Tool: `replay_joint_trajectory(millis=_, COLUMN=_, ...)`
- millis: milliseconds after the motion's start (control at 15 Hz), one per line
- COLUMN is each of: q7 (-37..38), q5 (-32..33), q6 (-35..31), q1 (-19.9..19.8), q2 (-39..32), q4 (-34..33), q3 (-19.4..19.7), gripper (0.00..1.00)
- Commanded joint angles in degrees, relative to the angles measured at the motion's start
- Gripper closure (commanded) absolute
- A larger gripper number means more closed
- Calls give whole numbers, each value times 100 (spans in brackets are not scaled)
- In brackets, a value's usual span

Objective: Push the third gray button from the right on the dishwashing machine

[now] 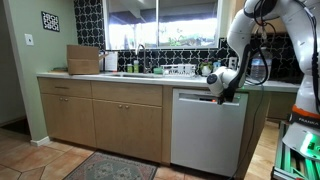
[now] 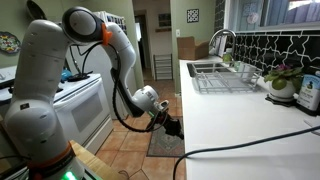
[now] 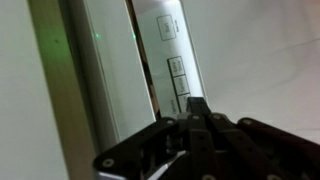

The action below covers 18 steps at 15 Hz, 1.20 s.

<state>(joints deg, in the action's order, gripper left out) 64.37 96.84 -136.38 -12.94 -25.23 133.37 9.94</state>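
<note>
The dishwashing machine (image 1: 205, 135) is a white flat-fronted appliance under the counter, with a narrow control strip (image 1: 200, 94) along its top edge. My gripper (image 1: 226, 94) hangs at the right end of that strip. In an exterior view the gripper (image 2: 170, 126) is below the counter edge, and the machine front is hidden there. In the wrist view the gripper (image 3: 198, 108) is shut, fingers pressed together, with its tip against the strip's gray buttons (image 3: 178, 82). A further button (image 3: 168, 28) lies beyond. Contact cannot be confirmed.
Tan wooden cabinet doors (image 1: 105, 118) stand beside the machine. The counter (image 2: 240, 125) holds a sink (image 2: 205, 68), a dish rack (image 2: 225, 80) and a potted plant (image 2: 283, 80). A white stove (image 2: 85, 105) faces the counter. A rug (image 1: 110, 168) lies on the tiled floor.
</note>
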Motion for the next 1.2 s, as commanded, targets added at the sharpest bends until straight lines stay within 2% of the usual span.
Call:
replay_joint_trajectory(millis=0, q7=-21, q5=1, q6=40, q1=-94, q2=11, q4=11, q3=-119, gripper=99)
replay_joint_trajectory(millis=1133, q7=-259, q5=-122, q6=26, q1=-161, q2=-206, q4=-311, q3=-150, gripper=100)
